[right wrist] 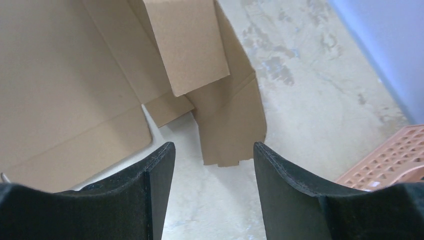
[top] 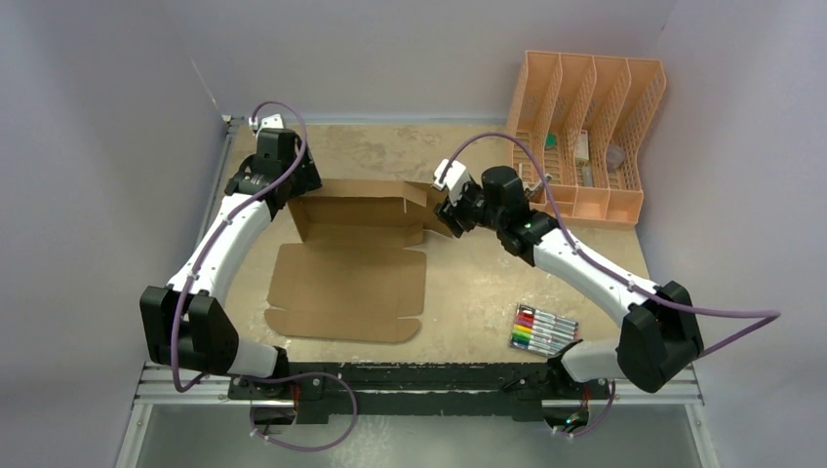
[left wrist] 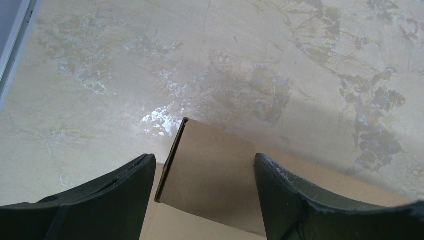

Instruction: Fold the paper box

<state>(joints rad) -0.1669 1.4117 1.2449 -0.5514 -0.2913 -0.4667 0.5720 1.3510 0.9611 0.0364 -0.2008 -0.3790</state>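
Nearest, on the right of the surface [top: 468, 297], lies a pack of coloured markers [top: 543, 330]; any print on them is too small to read. Left of centre lies the paper box [top: 347, 283], plain brown cardboard. Its near panel lies flat, with tabs toward the near edge. Beyond that, the far half is partly raised, with a back wall and side flaps standing.

At the box's far left corner, the left fingers [left wrist: 125, 195] stand wide apart on either side of an upright flap. There is a gap on one side and they grip nothing. At the far right corner, the right fingers [right wrist: 150, 195] are also spread, with only bare surface between them. A loose side flap hangs just past their tips.

Farthest, at the right, stands a peach slotted organizer [top: 585, 136] holding small items whose labels cannot be read.
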